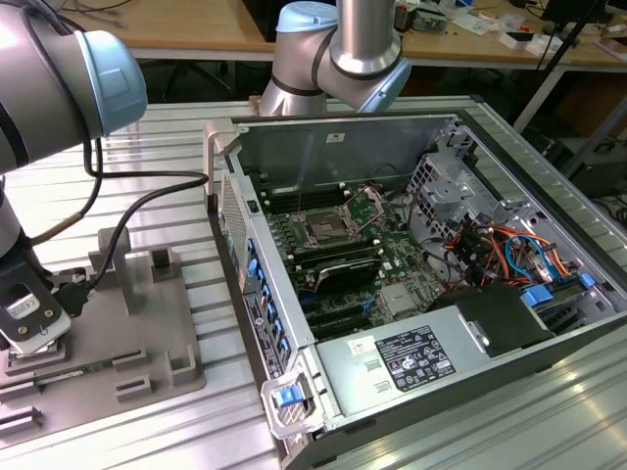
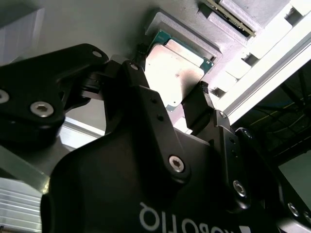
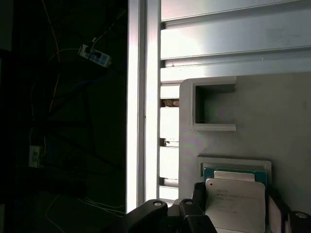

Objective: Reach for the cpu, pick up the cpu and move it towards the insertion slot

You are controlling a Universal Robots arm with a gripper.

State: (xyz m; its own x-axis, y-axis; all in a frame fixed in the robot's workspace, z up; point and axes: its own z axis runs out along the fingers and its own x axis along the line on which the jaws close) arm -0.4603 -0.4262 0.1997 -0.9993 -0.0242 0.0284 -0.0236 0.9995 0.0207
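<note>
The cpu [image 2: 177, 73] is a flat square chip with a shiny silver top and a thin green rim. It lies in a shallow grey nest on the fixture plate [image 1: 147, 343], at the exterior view's lower left. My gripper [image 1: 37, 341] is down on that plate. In both wrist views its black fingers [image 2: 200, 99] press against two opposite edges of the cpu [image 3: 235, 204], so it is shut on the chip, which still rests in the nest. The insertion slot [image 1: 323, 230], a dark square socket with a metal frame, sits on the green board inside the open computer case.
The open case [image 1: 421, 245] fills the exterior view's right, with cables, drive cages and a power supply around the board. Grey fixture blocks [image 1: 162, 264] stand on the plate near the gripper. A black cable [image 1: 137, 211] hangs from the arm. A second arm's base [image 1: 333, 59] stands behind the case.
</note>
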